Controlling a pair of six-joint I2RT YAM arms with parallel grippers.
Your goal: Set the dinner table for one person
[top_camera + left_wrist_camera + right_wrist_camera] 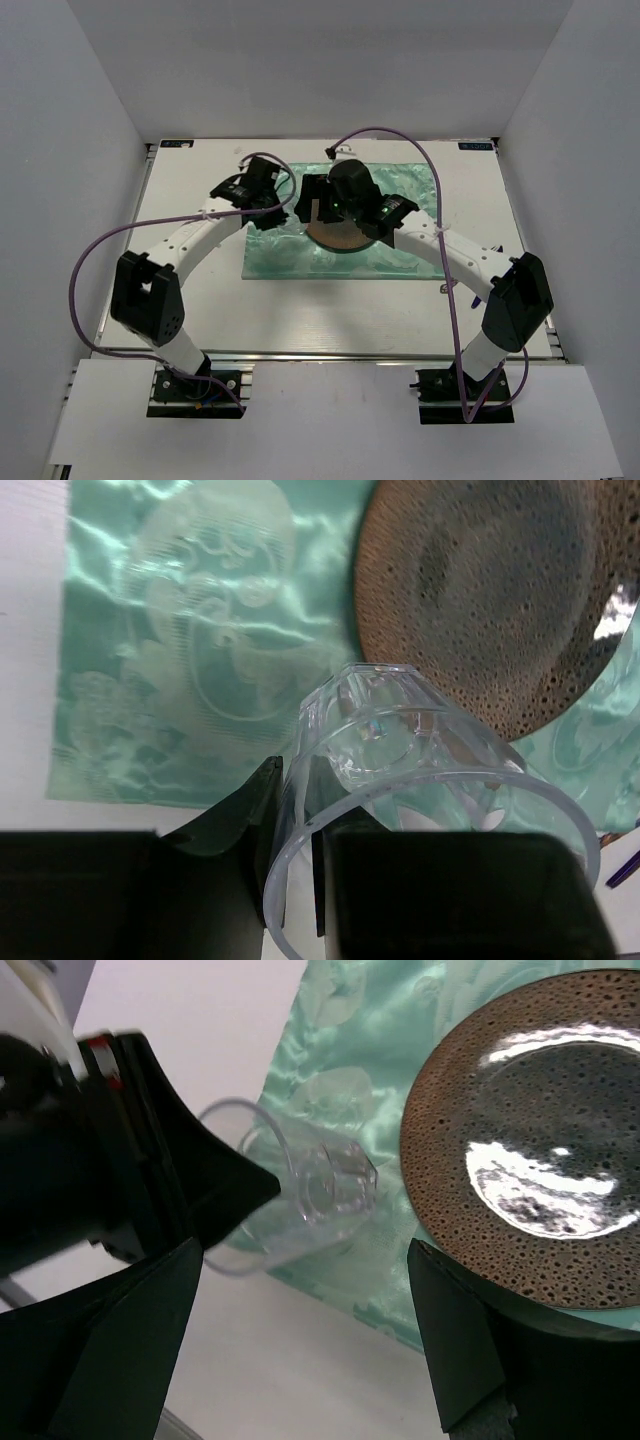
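A clear glass (400, 750) lies tilted on its side over the left part of the green placemat (180, 660), bottom pointing away. My left gripper (298, 810) is shut on the glass's rim wall, one finger inside and one outside. A brown speckled plate (530, 1140) rests on the placemat (340, 1070) just right of the glass (300, 1200). My right gripper (305, 1290) stands open, with its fingers high above the table and nothing between its fingers. In the top view both grippers, left (270, 200) and right (318, 205), meet over the placemat on the white dinner table (300, 310).
Purple cables (90, 270) loop from both arms out over the table's sides. A metal rail (330, 355) runs along the near edge. White walls close in the left, right and back. The plate (335, 238) is partly covered by the right wrist.
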